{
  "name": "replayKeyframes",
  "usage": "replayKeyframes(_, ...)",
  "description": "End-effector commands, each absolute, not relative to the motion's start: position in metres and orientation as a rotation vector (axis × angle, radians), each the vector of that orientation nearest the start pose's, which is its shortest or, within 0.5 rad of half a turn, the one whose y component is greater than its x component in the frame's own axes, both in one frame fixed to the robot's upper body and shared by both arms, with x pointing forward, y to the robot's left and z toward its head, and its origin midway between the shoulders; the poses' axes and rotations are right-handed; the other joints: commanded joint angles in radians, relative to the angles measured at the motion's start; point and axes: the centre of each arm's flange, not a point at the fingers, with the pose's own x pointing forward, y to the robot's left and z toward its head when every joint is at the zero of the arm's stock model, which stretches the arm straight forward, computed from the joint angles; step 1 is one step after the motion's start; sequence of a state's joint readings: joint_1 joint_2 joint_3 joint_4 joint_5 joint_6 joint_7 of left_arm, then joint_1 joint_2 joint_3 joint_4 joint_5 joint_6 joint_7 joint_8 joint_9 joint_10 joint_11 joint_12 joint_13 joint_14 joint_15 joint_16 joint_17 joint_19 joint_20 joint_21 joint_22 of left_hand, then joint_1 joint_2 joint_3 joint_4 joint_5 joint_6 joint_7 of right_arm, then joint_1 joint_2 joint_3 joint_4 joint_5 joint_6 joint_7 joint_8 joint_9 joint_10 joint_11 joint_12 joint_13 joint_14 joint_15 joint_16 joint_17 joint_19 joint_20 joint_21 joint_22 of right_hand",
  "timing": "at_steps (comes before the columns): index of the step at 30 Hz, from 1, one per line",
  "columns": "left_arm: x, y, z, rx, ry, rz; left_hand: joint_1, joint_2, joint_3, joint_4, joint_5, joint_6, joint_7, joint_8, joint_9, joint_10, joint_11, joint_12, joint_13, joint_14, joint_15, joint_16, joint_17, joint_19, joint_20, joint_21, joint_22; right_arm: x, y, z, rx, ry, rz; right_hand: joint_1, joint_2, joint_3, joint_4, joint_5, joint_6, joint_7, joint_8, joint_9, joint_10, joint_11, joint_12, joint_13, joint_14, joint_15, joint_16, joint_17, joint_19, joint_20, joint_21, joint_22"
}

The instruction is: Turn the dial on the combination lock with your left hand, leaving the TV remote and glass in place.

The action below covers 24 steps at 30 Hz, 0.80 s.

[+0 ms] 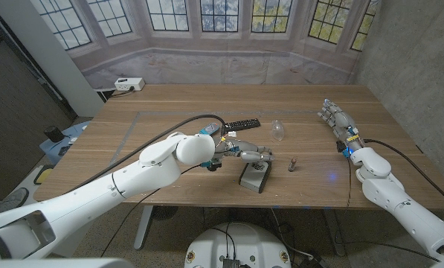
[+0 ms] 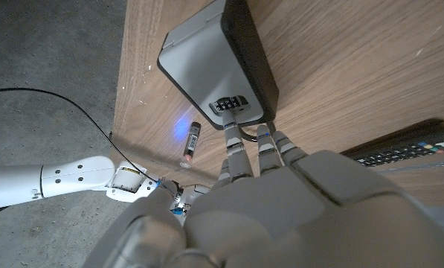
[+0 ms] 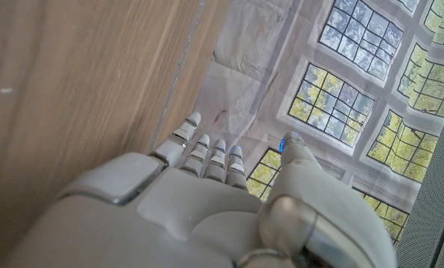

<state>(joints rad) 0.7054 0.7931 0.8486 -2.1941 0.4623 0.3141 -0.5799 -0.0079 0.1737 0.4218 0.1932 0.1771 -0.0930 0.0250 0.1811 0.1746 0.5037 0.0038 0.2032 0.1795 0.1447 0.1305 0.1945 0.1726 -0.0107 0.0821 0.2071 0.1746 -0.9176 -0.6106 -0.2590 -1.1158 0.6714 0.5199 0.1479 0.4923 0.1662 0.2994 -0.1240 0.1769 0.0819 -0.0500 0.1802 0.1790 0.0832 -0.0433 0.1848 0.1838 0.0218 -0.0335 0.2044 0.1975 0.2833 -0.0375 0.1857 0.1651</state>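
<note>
Wooden table [image 1: 169, 104] under bay windows: grey box-shaped combination lock w/ black side [image 1: 254, 176] sits near front edge, mid-table. Left hand [image 1: 244, 153] reaches over it, fingertips [image 2: 240, 139] at the dial row [image 2: 227, 105], holding nothing, fingers close together. Best approach: roll one dial w/ light touch, no shoving the body. Black TV remote [image 1: 242, 123] & clear glass [image 1: 280, 129] lie just beyond; keep wrist low. Right hand [image 1: 336, 118] stands apart, fingers extended, empty.

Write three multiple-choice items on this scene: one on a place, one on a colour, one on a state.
1. Where does the TV remote lie?
A. behind the combination lock
B. at the near table edge
C. under the right hand

2. What colour is the lock's face?
A. red
B. grey
C. yellow

3. What does the right hand hold?
A. the glass
B. the remote
C. nothing

Key: 1 A, the remote lies farther back than the combination lock. 2 B, the left wrist view shows a grey face with dark sides. 3 C, the glass lies apart from it.
</note>
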Motion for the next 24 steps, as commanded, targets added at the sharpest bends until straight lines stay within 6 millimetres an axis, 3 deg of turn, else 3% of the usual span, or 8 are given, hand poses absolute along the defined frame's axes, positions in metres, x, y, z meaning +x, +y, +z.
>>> replayKeyframes(1,0.4899,0.0518,-0.0382,1.543,-0.532,-0.756,-0.002,0.005,-0.002,0.0,0.003,-0.004,-0.006,0.002,0.001,0.004,-0.001,-0.001,0.005,-0.003,0.001,-0.002,0.002,-0.001,-0.003,-0.001,0.005,0.6273,-0.4132,-0.0732,-0.04,-0.651,0.066,-0.007,0.0,0.001,0.008,0.005,-0.006,0.001,0.007,0.002,0.001,-0.001,0.008,0.004,-0.001,-0.045,0.004,0.002,-0.005,-0.07,0.004,0.003)
replayKeyframes(24,0.4862,0.0464,-0.0441,1.536,-0.522,-0.767,-0.002,0.006,0.0,0.0,0.003,-0.003,-0.005,0.003,0.001,0.015,-0.008,0.001,0.006,0.001,0.0,-0.002,0.003,0.003,-0.002,-0.001,0.005,0.6213,-0.4203,-0.0804,-0.028,-0.659,0.055,-0.009,0.001,0.002,0.008,0.005,-0.007,0.0,0.007,0.002,-0.001,-0.001,0.007,0.004,-0.002,-0.045,0.004,0.002,-0.005,-0.07,0.004,0.003)
